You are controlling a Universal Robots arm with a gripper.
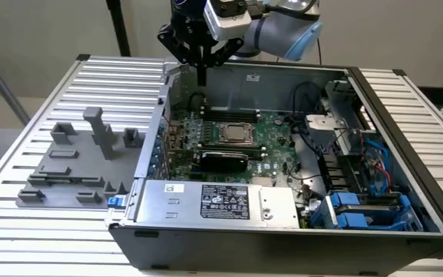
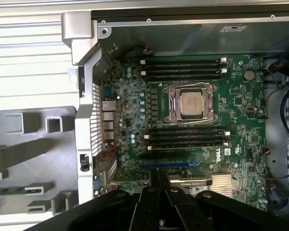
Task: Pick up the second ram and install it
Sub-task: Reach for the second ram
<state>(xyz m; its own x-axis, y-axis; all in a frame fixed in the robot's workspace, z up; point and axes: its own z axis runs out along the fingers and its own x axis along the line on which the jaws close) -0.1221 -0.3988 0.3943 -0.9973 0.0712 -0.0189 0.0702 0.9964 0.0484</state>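
Jaws closed above PC case (image 1: 229, 245), wrist cam: second ram (image 2: 12, 189) on grey holder (image 2: 38, 149)

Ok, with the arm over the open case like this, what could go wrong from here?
1. The gripper hangs just above the case wall near a corner; a slightly off descent could clip the wall's metal rim.
2. The black memory slots lie packed together right beside the CPU socket, so a small misalignment might land on the wrong slot or press on the socket.
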